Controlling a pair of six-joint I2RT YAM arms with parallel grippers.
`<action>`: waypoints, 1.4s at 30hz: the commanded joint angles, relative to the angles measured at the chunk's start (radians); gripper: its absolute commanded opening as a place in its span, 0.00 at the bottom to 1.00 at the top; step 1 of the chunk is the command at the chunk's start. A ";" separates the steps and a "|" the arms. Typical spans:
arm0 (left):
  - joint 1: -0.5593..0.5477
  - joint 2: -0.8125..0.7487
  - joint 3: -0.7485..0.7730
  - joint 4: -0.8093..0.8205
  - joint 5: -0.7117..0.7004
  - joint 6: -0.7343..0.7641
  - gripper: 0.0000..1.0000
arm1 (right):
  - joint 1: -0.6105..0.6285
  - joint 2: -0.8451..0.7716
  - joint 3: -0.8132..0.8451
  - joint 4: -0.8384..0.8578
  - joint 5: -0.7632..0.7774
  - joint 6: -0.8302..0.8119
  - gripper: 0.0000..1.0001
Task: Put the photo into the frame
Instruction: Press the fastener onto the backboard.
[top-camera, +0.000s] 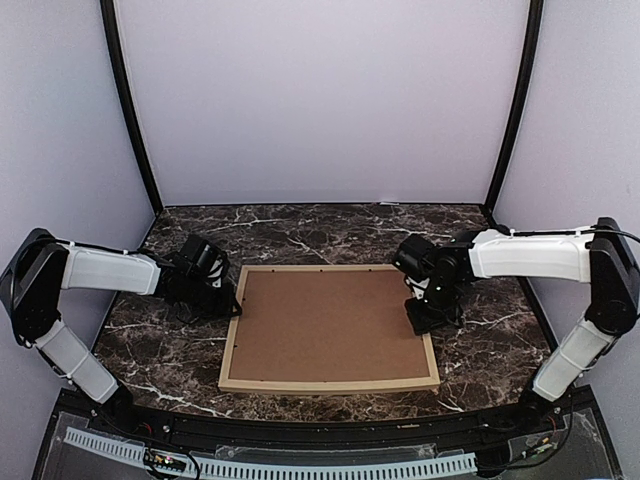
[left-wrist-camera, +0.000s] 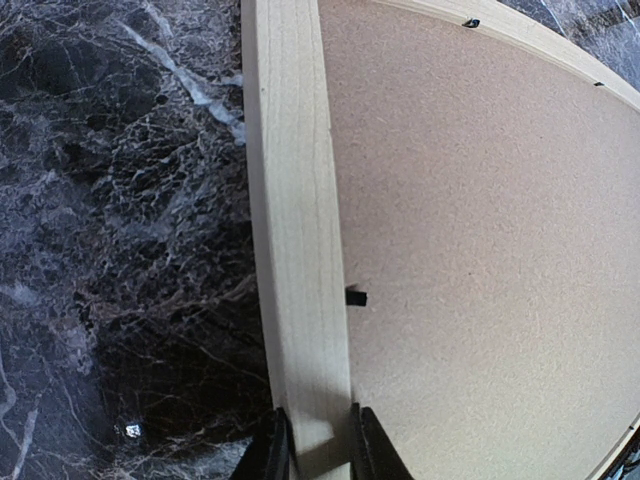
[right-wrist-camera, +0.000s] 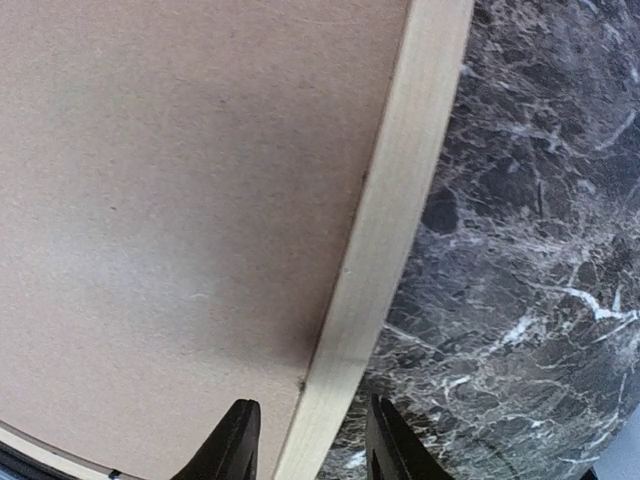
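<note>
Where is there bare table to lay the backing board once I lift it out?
Widest bare marble lies between the frame's far rail and the back wall. A narrower strip runs along the near rail. Both sides are crowded: left gripper clamps the left rail, right gripper straddles the right one.

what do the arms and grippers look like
Both match. The left arm and right arm have smooth white shells on the long links, black joints, and thin black cables along the top. The left gripper and right gripper are black, each with two tapered fingers.
</note>
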 joint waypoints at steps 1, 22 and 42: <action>-0.008 0.047 -0.035 -0.031 0.015 0.019 0.01 | 0.004 0.006 0.027 -0.093 0.102 0.022 0.37; -0.008 0.050 -0.046 -0.018 0.015 0.021 0.01 | 0.024 0.089 0.033 -0.084 0.102 0.020 0.36; -0.008 0.050 -0.059 -0.012 0.018 0.021 0.01 | 0.104 0.195 0.053 -0.081 0.091 0.036 0.36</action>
